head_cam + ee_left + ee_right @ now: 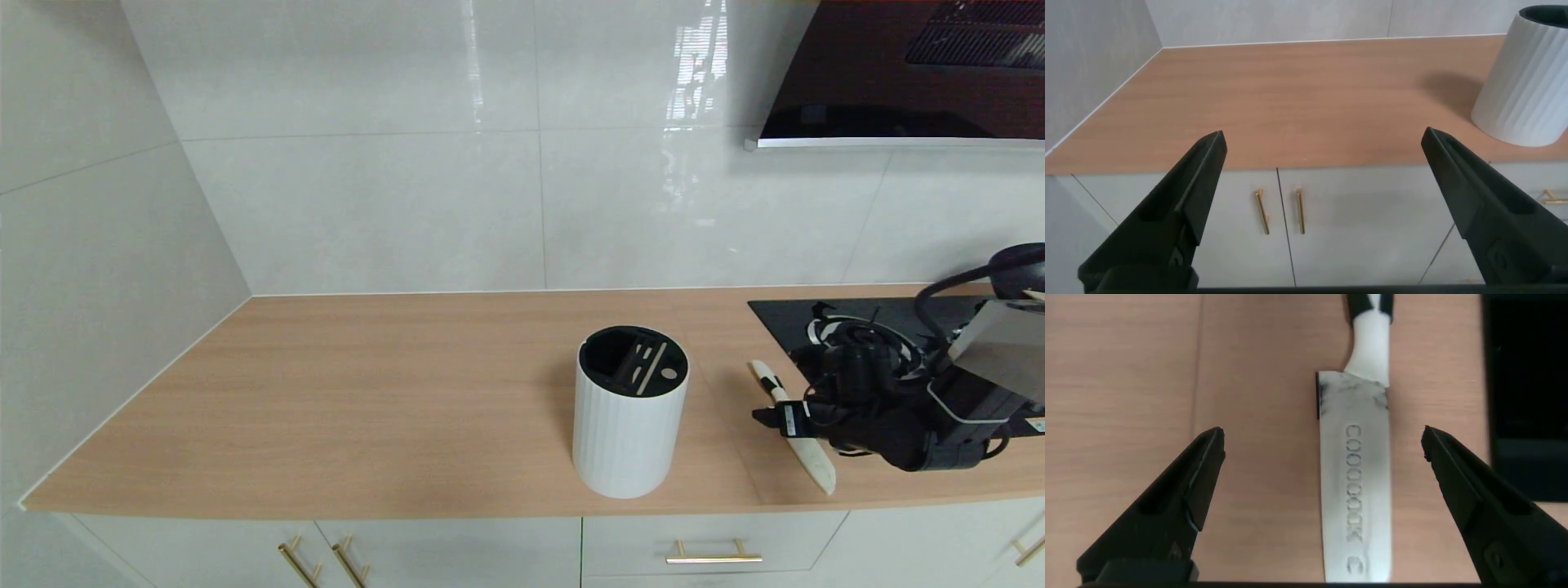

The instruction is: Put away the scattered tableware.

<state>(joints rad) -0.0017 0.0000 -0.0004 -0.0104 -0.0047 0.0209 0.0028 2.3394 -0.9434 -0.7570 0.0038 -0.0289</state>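
A white knife (pixel 816 467) with a black-and-white handle lies flat on the wooden counter (pixel 392 392), just right of a white ribbed knife holder (pixel 627 433) with a black slotted top. My right gripper (pixel 775 416) hovers low over the middle of the knife, open. In the right wrist view the marbled blade (pixel 1354 482) lies between the open fingers (pixel 1167 514) of the right gripper (pixel 1323 506). My left gripper (pixel 1323 204) is open and holds nothing, in front of the counter's front edge, with the knife holder (pixel 1527 77) farther off.
A black cooktop (pixel 796 314) is set into the counter behind the knife, under a dark range hood (pixel 898 73). Tiled walls close the back and left. White cabinet doors with gold handles (pixel 1261 211) sit below the counter edge.
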